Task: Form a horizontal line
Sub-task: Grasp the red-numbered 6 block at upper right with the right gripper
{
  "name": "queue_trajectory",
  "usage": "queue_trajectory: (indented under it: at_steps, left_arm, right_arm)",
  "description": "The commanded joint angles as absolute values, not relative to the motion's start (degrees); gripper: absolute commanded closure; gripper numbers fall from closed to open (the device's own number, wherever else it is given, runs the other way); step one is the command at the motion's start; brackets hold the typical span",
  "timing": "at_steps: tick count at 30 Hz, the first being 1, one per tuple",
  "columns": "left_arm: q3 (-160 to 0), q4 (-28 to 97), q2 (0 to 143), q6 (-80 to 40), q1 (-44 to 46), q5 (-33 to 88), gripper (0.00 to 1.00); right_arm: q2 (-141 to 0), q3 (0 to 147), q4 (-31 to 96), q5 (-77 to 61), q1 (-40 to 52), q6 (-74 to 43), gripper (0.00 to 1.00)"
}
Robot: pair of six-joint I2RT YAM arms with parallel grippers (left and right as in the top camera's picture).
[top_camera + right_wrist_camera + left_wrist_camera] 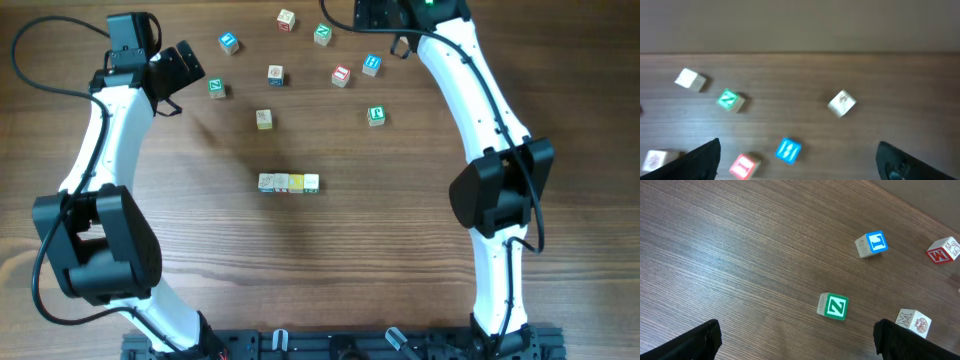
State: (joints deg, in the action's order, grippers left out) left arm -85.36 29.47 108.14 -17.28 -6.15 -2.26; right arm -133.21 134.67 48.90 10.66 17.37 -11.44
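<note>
The horizontal line (289, 182) is a short row of several small cubes touching edge to edge at the table's middle, with whitish and yellow faces. My left gripper (185, 75) is open and empty at the far left, just left of a green Z cube (217, 88). In the left wrist view the open fingers (797, 332) frame bare wood, with the green Z cube (833, 306) just ahead. My right gripper (398, 42) is open and empty at the far right. A blue cube (788, 150) lies between its fingers (798, 156), on the table below them.
Loose cubes lie scattered across the far half: a blue one (229, 42), a whitish one (275, 74), a red one (341, 75), a blue one (371, 65), green ones (322, 34) (375, 115), a yellowish one (263, 118). A red M cube (942, 250) shows in the left wrist view.
</note>
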Motion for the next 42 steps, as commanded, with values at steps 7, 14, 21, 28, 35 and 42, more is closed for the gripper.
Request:
queue_trajectory:
  at_steps: [7, 14, 21, 28, 35, 42]
  left_arm:
    - [-85.52, 29.34, 108.03, -16.99, -6.07, -2.17, 0.0]
    - [-85.52, 29.36, 108.03, -16.99, -6.07, -2.17, 0.0]
    - [-85.52, 29.36, 108.03, -16.99, -6.07, -2.17, 0.0]
    - [-85.52, 29.36, 108.03, -16.99, -6.07, -2.17, 0.0]
    - [-85.52, 29.36, 108.03, -16.99, -6.07, -2.17, 0.0]
    - [-85.52, 29.36, 108.03, -16.99, -6.07, -2.2, 0.0]
  right_arm:
    - [-142.5, 134.54, 44.75, 3.29, 7.27, 3.14, 0.15]
    - [-149.38, 134.54, 41.63, -6.5, 5.61, 12.05, 0.46]
    - [-149.82, 134.52, 34.3, -6.48, 5.61, 12.05, 0.23]
    - [-151.68, 134.5, 30.87, -6.5, 5.61, 12.05, 0.17]
    - [-153.99, 134.5, 30.94, -6.5, 5.65, 11.92, 0.3]
    - [-153.95, 134.56, 31.09, -6.5, 5.65, 11.86, 0.52]
